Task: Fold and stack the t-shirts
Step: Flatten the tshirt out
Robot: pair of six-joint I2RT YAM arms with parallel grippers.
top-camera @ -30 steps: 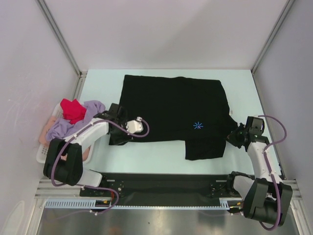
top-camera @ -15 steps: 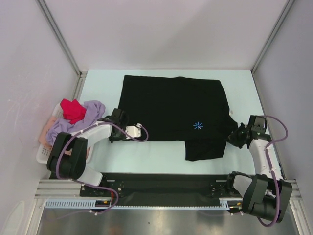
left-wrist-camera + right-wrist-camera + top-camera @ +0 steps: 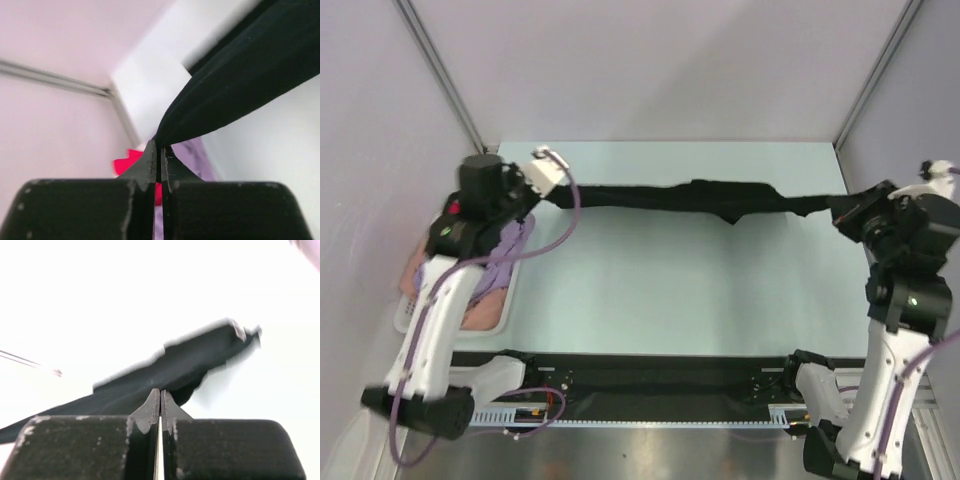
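The black t-shirt (image 3: 720, 197) hangs stretched in the air between both raised arms and shows as a narrow dark band above the table. My left gripper (image 3: 558, 194) is shut on its left end; in the left wrist view the black t-shirt (image 3: 240, 80) runs out from the closed left gripper (image 3: 160, 150). At the other end my right gripper (image 3: 842, 208) is also shut on it, and the right wrist view shows the black t-shirt (image 3: 165, 370) pinched in the right gripper (image 3: 161, 392). A red shirt (image 3: 125, 165) and a lavender shirt (image 3: 505, 262) lie at the left.
A white lattice basket (image 3: 412, 318) stands at the table's left edge with the lavender shirt and a pale pink shirt (image 3: 482, 310) in it. Grey walls and metal corner posts (image 3: 440, 75) close in the pale table (image 3: 670, 290).
The left gripper shut on the black t-shirt's left edge. Both arms then rose and pulled apart, lifting the shirt off the table and stretching it taut.
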